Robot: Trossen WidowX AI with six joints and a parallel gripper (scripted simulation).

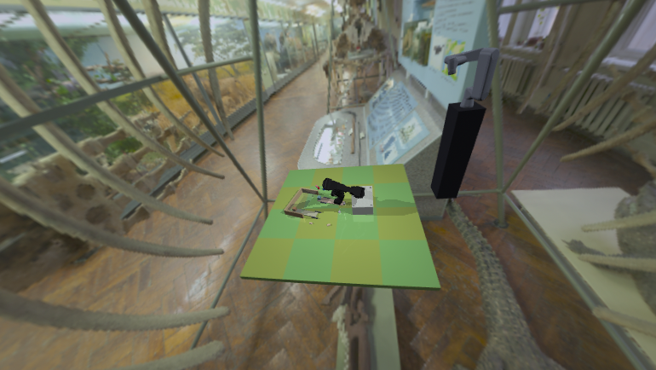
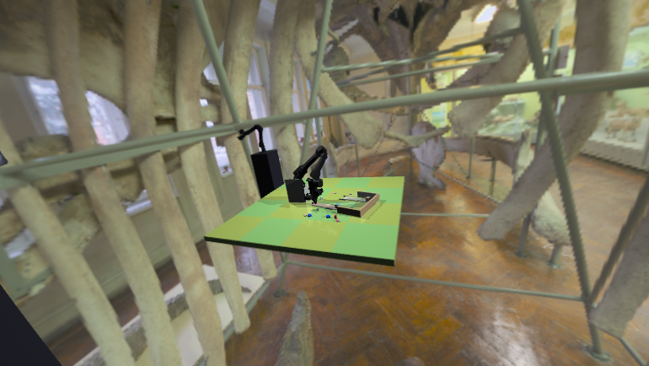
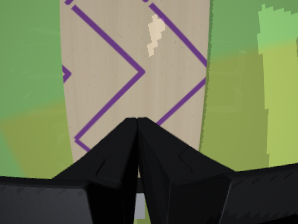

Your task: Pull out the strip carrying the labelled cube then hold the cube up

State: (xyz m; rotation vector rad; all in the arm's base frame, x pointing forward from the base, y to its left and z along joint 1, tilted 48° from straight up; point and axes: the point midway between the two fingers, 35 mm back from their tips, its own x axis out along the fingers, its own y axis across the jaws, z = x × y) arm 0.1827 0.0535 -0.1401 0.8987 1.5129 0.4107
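Observation:
A pale wooden strip [image 3: 102,60] with purple zigzag lines fills the middle of the wrist view. My gripper [image 3: 136,128] [image 2: 314,202] is shut and empty, with its fingertips over this strip's near part. Whether they touch it cannot be told. In the exterior view a pinkish strip [image 2: 328,207] runs from below the gripper to the open-fronted wooden frame [image 2: 370,206] [image 1: 294,214]. Another, greyish strip [image 1: 311,214] [image 2: 351,198] lies at the frame's other side. The labelled cube cannot be made out, nor which strip is in one piece.
Small blue pieces [image 2: 328,216] [image 2: 309,215] and a red piece [image 2: 335,217] lie beside the frame. Small pale pieces [image 1: 329,224] [image 1: 311,223] lie on its other side. The arm's box-shaped base [image 1: 362,207] [image 2: 296,191] stands behind the gripper.

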